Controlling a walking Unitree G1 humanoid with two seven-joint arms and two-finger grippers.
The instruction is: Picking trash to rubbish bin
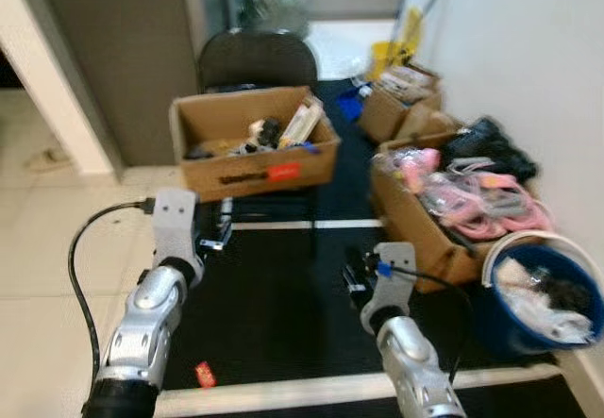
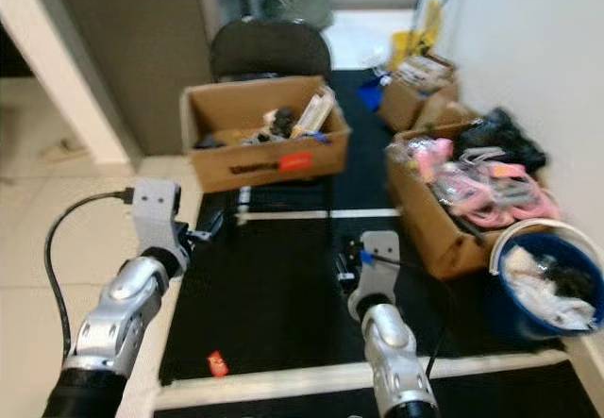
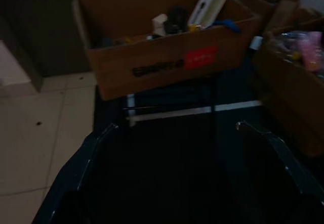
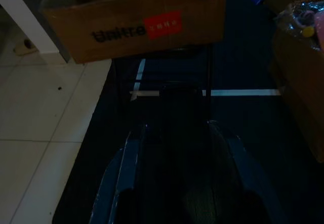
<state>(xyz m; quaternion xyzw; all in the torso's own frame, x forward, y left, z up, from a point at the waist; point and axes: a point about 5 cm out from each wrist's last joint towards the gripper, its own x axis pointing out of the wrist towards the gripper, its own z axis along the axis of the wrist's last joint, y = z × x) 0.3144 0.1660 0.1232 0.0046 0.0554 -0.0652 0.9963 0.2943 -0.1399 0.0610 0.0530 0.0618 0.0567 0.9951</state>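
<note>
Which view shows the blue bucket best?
The left eye view: the blue bucket sits whole at the right, white rim and the crumpled trash inside visible. The right eye view has it too, cut slightly by the frame edge. The wrist views face the cardboard box.

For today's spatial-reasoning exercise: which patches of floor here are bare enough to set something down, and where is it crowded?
Bare: the black mat between the box on the chair and the white stripe, apart from a red scrap; also the tiles on the left. Crowded: the right wall, with cardboard boxes and the blue bucket.
</note>
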